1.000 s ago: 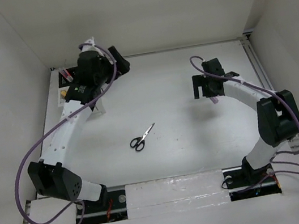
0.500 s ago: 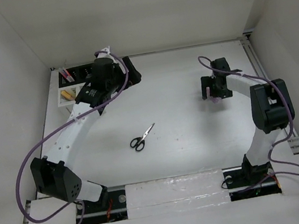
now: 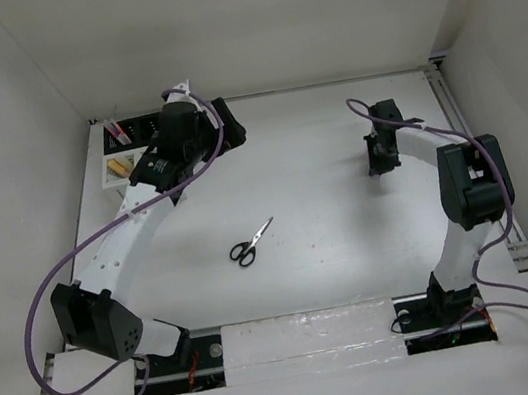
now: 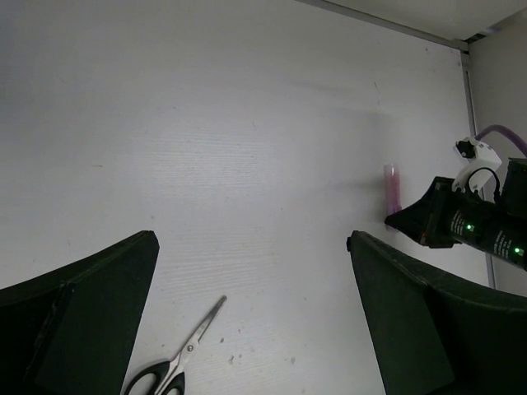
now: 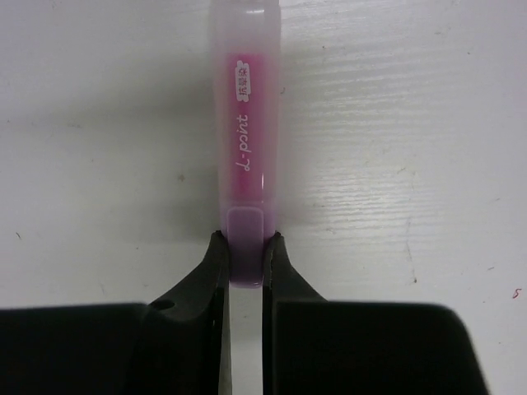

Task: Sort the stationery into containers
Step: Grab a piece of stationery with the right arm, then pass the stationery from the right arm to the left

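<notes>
My right claw (image 5: pixel 244 247): narrow, pinching one pink marker (image 5: pixel 245 140) by its end.
My left claw (image 4: pixel 251 243): spread wide, holding nothing.
Scissors (image 4: pixel 175 366): one pair, on worktop (image 4: pixel 247 123), well away from my left claw.

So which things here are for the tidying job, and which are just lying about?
For the job:
pink marker, pinched in the right gripper
scissors, lying on the table
white organizer
black mesh holder with red pens

Not for sorting:
purple cable on each arm
the table itself
</notes>
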Available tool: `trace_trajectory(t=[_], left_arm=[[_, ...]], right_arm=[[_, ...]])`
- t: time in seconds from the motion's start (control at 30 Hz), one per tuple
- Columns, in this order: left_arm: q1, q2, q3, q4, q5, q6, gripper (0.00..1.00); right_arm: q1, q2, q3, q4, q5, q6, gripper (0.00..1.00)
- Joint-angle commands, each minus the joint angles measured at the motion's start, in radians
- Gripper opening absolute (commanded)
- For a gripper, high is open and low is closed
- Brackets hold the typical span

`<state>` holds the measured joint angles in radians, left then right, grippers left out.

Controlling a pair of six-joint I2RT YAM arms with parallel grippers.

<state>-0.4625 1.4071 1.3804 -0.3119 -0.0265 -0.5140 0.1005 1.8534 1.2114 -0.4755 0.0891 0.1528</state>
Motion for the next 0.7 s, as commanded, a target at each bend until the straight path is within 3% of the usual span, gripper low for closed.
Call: trace_trajectory(t=[0.0,0.1,0.2,0.33,0.47,0.67], left_arm=[[0.002,-0.043,0.020,0.017,0.006,0.005,1.00],[0.002,-0.017,-0.029,0.087,0.101,-0.014,1.00],[0.002,0.022,-0.056,0.152,0.287,-0.035,1.00],[0.002,0.052,-0.147,0.339,0.483,-0.109,1.00],[0.002,0.072,-0.202,0.512,0.652,-0.181,1.00],[0.002,0.072,-0.224,0.663,0.728,-0.245,1.00]], right_arm=[[0.018,-0.012,0.014,-0.009,-0.003,-0.010,0.00],[0.068,-0.129,-0.039,0.056,-0.040,0.030,0.00],[0.152,-0.325,-0.140,0.202,-0.139,0.048,0.00],[0.254,-0.486,-0.207,0.336,-0.221,0.102,0.00],[0.323,-0.534,-0.216,0.389,-0.268,0.140,0.00],[0.436,-0.543,-0.168,0.460,-0.325,0.185,0.00]])
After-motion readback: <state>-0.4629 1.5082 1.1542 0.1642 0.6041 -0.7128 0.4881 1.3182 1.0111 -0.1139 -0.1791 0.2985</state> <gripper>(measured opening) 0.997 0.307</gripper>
